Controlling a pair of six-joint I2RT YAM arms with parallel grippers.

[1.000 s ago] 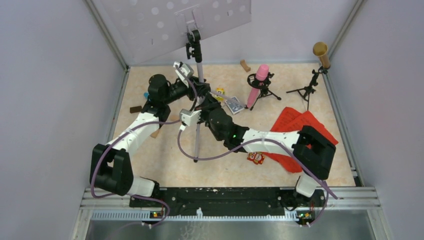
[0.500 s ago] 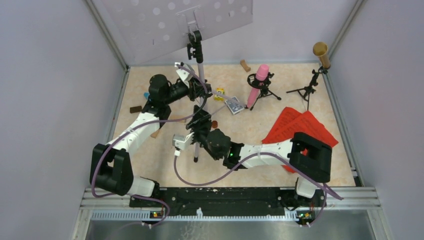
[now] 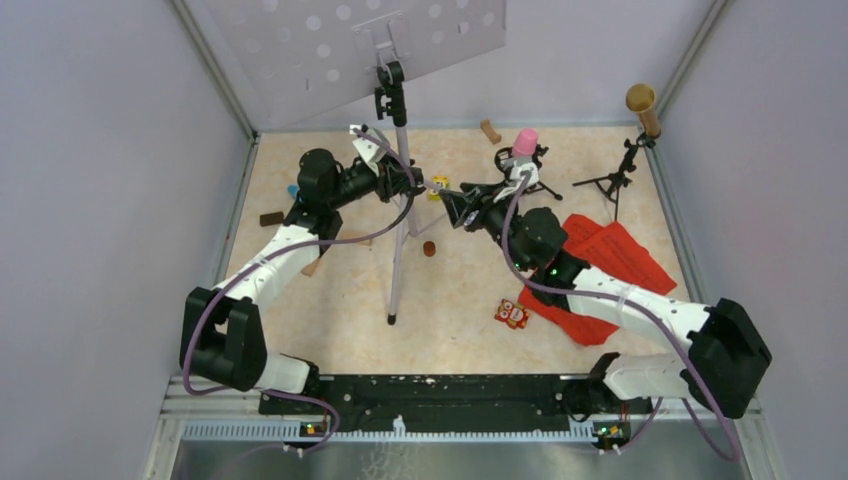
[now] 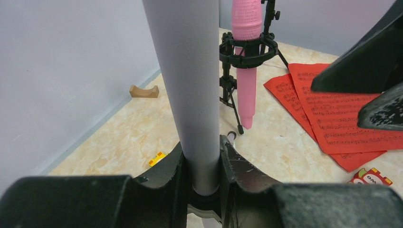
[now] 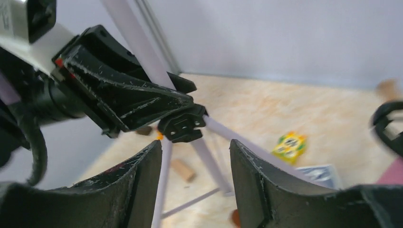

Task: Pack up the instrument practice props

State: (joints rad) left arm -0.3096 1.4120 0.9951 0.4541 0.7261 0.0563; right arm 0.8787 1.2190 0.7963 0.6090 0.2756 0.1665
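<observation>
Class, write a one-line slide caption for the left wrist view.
Left hand clamped on the silver pole, pink microphone on its black tripod behind, red sheet-music pages at right.

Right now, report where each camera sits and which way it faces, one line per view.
Top: fixed above and behind the bases, looking down at the table; both arms show, left hand on the pole, right hand beside it.
Left wrist: on the left arm, facing the pink mic and red pages; its own fingers clamp the pole.
Right wrist: on the right arm, facing the left hand and pole; its own open fingers frame the view.
Shared: the pole appears in all three.
</observation>
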